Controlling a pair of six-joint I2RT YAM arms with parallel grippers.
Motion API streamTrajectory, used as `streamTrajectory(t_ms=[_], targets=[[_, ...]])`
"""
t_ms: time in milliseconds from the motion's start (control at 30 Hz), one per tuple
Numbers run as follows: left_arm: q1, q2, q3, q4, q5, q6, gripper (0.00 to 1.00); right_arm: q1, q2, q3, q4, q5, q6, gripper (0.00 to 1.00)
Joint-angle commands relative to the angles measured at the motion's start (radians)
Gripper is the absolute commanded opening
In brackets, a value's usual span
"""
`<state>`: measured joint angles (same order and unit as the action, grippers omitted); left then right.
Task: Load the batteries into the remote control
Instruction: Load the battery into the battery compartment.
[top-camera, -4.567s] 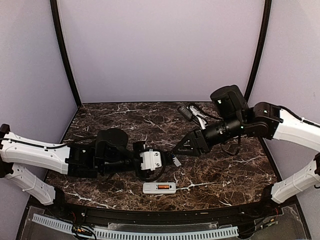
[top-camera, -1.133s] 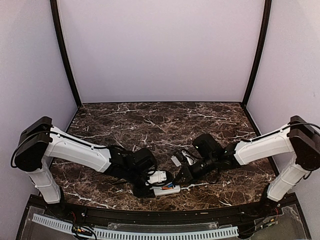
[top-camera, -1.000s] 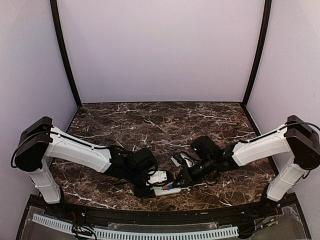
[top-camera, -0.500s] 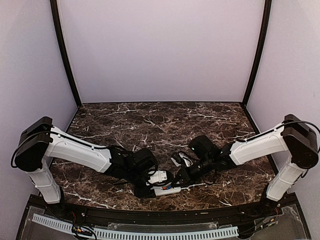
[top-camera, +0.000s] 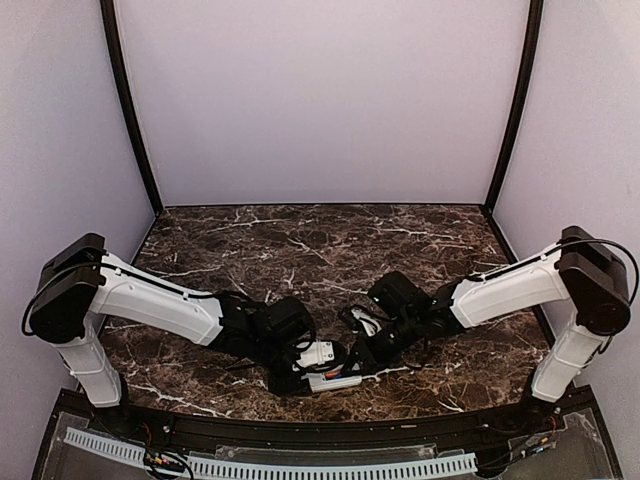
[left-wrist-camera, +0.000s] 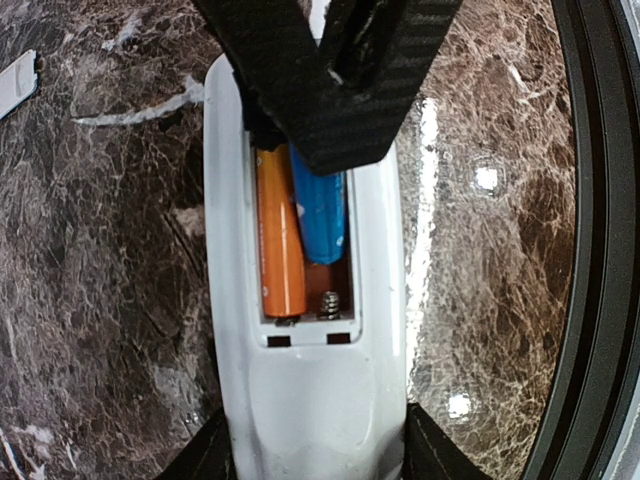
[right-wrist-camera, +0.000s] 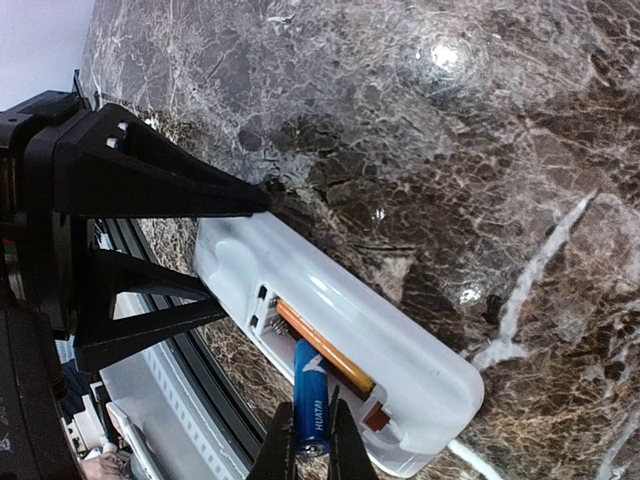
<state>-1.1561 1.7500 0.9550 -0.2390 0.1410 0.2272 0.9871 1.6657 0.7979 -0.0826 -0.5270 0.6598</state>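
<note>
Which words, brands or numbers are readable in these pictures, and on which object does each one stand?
blue battery: white lettering runs along its side, too small and blurred to read with certainty.
orange battery: no text visible.
remote control: plain white back, no text visible.
No other writing shows in any view.

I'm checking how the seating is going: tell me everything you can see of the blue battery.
The blue battery is a slim, glossy cylinder with white print along its side. The right gripper pinches one end. The free end dips into the open recess in the back of the remote, beside the orange battery, which lies flat. The blue one sits at an angle to it, not yet seated, and its free end stops short of the spring.
</note>
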Motion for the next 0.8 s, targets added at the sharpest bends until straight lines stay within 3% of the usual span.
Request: streamTrajectory(t_ms=[0, 300, 467, 767], targets=[[-0.01, 0.023, -0.002, -0.02, 0.02, -0.013, 0.52, 0.01, 0.026, 0.023, -0.05, 0.044, -0.017, 0.0], [-0.01, 0.029, -0.01, -0.013, 0.035, -0.032, 0.52, 0.025, 0.08, -0.008, 0.097, -0.04, 0.098, 0.0], [-0.01, 0.028, -0.012, -0.008, 0.028, -0.041, 0.51, 0.029, 0.081, 0.02, 0.041, -0.032, 0.08, 0.0], [-0.01, 0.028, -0.014, -0.006, 0.024, -0.04, 0.51, 0.03, 0.03, 0.053, -0.088, 0.02, 0.035, 0.24]])
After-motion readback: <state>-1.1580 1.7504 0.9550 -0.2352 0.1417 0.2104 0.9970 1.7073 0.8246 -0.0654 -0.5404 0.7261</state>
